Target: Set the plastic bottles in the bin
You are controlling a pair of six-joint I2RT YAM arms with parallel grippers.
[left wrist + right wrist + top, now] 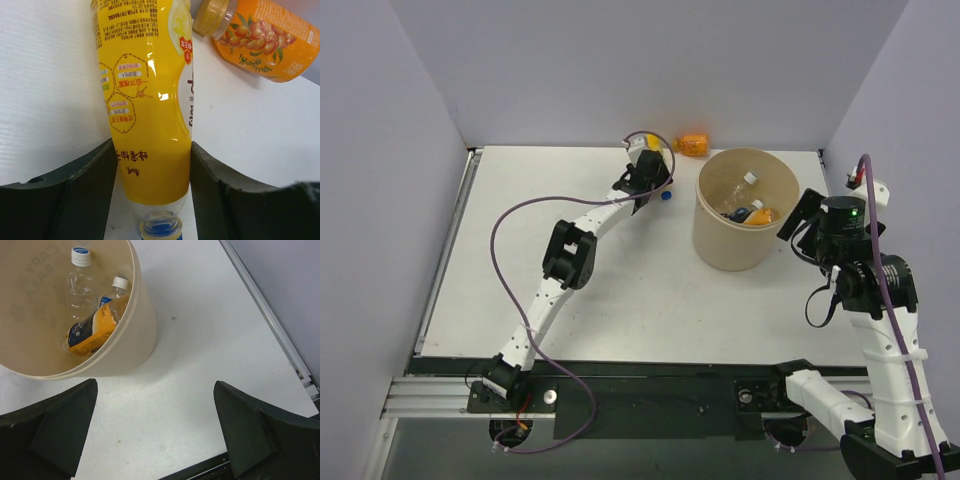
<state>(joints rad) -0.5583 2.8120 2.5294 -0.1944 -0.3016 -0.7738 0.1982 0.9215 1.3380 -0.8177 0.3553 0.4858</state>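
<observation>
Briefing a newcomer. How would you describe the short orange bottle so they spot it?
Find the tan bin on the right, then look left of its far rim to the table's back edge. The short orange bottle lies there on its side; unlike the yellow bottle beside it, it has a gold cap and berry pictures.

I see a yellow bottle (150,100) with brown hexagon outlines and a blue cap, and an orange bottle (265,40) printed with berries, gold-capped. The beige bin (142,335) holds a clear bottle (80,287), white-capped, and an orange-yellow bottle (92,330) labelled dark blue. White counter (650,300).
</observation>
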